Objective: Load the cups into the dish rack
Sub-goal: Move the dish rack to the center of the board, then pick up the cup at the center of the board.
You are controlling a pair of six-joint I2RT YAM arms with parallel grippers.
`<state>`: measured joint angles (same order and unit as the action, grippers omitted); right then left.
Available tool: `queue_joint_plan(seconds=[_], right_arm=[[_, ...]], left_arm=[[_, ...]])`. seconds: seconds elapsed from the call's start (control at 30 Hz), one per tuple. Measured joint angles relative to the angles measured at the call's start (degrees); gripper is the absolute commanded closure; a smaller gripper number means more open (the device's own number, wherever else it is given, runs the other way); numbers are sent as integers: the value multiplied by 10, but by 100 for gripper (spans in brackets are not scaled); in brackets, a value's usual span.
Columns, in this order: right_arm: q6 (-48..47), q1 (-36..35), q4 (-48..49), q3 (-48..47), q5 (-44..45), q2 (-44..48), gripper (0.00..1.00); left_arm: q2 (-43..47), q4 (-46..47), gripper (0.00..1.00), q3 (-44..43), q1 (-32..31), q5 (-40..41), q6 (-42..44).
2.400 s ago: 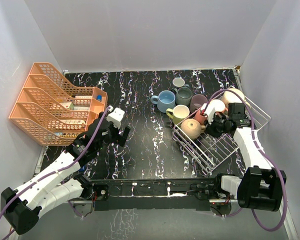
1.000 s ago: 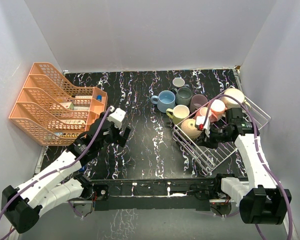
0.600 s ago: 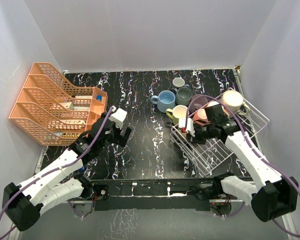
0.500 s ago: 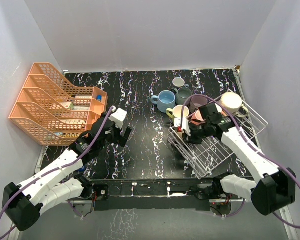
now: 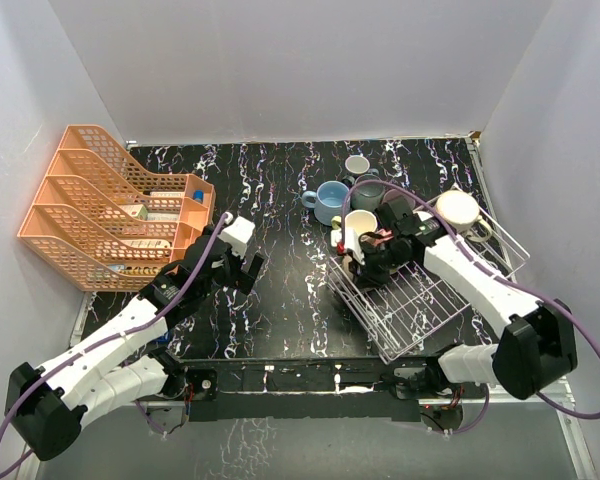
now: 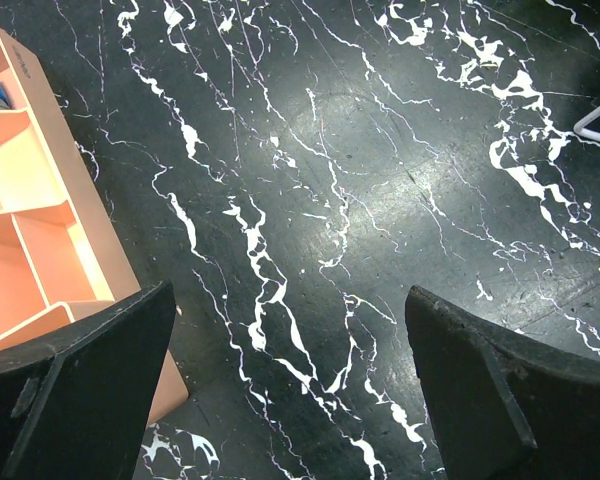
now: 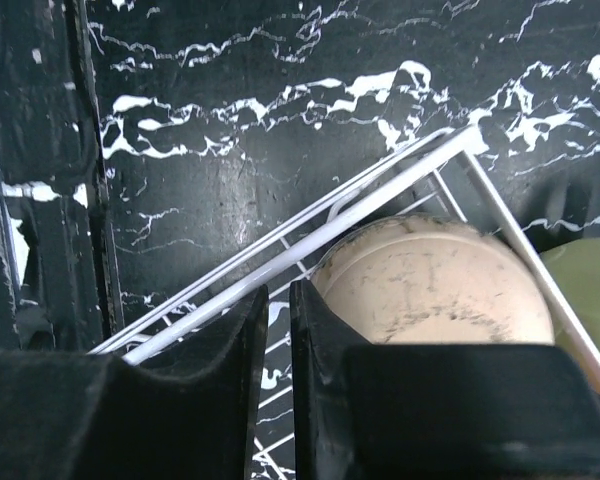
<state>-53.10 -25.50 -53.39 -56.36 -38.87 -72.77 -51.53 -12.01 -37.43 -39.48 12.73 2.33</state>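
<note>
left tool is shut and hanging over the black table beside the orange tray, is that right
No, the left tool is open: the left wrist view shows its fingers wide apart with nothing between them. The rest is right: it hangs over the black table beside the orange tray.

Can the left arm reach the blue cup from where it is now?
Probably yes: only bare table lies between the open left gripper and the blue cup, whose handle points toward it.
</note>
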Motion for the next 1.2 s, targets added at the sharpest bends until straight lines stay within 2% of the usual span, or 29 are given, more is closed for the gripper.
queue_joint_plan(seconds=[0.23, 0.43, 0.53, 0.67, 0.73, 0.83, 0.97, 1.1, 1.2], right_arm=[[18, 2, -13, -55, -3, -17, 74], [19, 100, -25, -64, -77, 53, 61], [22, 143, -22, -86, -133, 66, 58], [34, 187, -1, -96, -226, 37, 56], [37, 219, -1, -96, -270, 9, 56], [37, 290, 6, -87, -333, -25, 56], [70, 362, 61, -17, -389, -5, 55], [146, 389, 140, 55, -396, 53, 52], [196, 390, 199, 75, -392, 93, 52]], left_arm=[[13, 0, 5, 0, 0, -16, -53], [79, 42, 10, 33, 0, -88, -218], [99, 84, 24, 68, 0, -120, -327], [80, 148, 58, 90, 0, -147, -449], [49, 164, 62, 77, 0, -154, -482], [-46, 167, 62, 4, 0, -172, -514], [-180, 134, 57, -139, -9, -170, -519], [-283, 58, 49, -276, -61, -89, -489], [-369, -5, 48, -384, -102, -18, -478]])
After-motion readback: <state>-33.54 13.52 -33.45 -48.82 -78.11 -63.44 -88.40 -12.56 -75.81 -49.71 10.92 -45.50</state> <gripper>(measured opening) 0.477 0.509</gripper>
